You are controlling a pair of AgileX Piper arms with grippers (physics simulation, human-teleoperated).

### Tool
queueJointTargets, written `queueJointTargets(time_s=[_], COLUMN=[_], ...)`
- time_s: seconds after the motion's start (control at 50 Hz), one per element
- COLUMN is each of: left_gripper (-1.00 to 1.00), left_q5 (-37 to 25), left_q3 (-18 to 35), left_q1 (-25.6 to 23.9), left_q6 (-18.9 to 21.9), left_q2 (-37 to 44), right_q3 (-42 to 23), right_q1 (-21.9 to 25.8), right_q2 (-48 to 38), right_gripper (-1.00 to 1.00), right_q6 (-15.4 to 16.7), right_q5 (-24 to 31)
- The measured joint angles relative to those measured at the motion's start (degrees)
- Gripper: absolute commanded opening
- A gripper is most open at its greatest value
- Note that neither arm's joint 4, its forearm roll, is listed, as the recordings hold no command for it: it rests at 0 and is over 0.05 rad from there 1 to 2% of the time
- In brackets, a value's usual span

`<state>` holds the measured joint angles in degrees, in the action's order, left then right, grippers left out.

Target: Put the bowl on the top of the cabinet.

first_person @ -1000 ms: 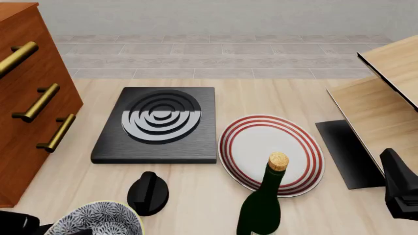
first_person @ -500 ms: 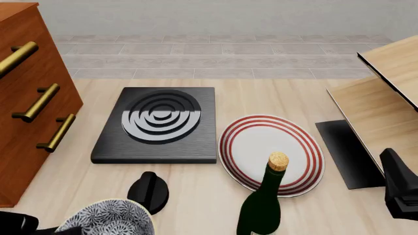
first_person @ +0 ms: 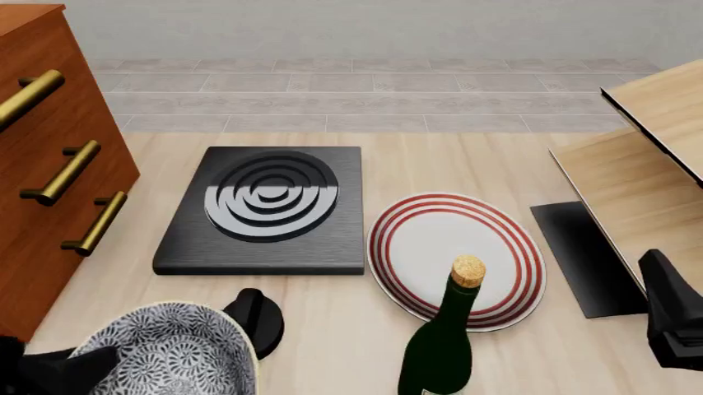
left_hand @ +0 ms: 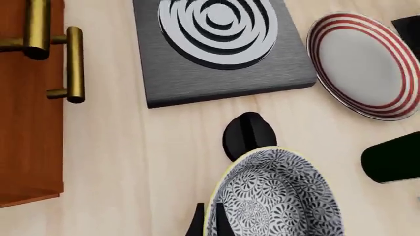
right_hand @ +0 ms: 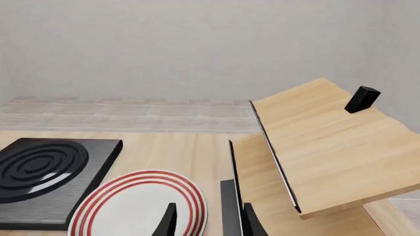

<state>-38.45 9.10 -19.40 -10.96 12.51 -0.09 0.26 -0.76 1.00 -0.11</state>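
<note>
The bowl [first_person: 170, 355], black-and-white swirled with a pale-yellow rim, hangs low at the front left, held off the table. My left gripper [first_person: 88, 362] is shut on its left rim; in the left wrist view one of the fingers [left_hand: 196, 223] sits outside the bowl [left_hand: 279, 196] wall and the other inside. The reddish-brown cabinet [first_person: 44, 156] with brass handles rises at the far left; its top is cut off by the frame. My right gripper [right_hand: 210, 223] stands open at the right edge [first_person: 672, 322], holding nothing.
A black hotplate [first_person: 267, 210] lies mid-table with a black knob [first_person: 255, 317] before it, right next to the bowl. A red-ringed plate [first_person: 456, 257], a corked dark bottle [first_person: 445, 346], a black mat [first_person: 582, 255] and pale wood boards [first_person: 648, 164] fill the right side.
The bowl has come up off the table in my left gripper, looking larger and shifted slightly right, now overlapping the knob. The right arm has not moved.
</note>
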Motion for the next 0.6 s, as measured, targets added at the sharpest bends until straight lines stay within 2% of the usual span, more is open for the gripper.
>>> queueJointTargets(time_s=[0.3,0.6], left_gripper=[-1.0,-1.0], left_q5=[-1.79,4.02], left_q3=[10.25,18.18], left_q1=[1.35,-0.74], left_q6=[2.9,4.29], left_q2=[0.13,4.58], right_q3=[0.04,0.05], right_q1=[0.04,0.0], right_q2=[-0.01,-0.12], right_gripper=[1.0,1.0], right_q6=[-0.08,-0.01], right_q5=[-0.05,-0.09])
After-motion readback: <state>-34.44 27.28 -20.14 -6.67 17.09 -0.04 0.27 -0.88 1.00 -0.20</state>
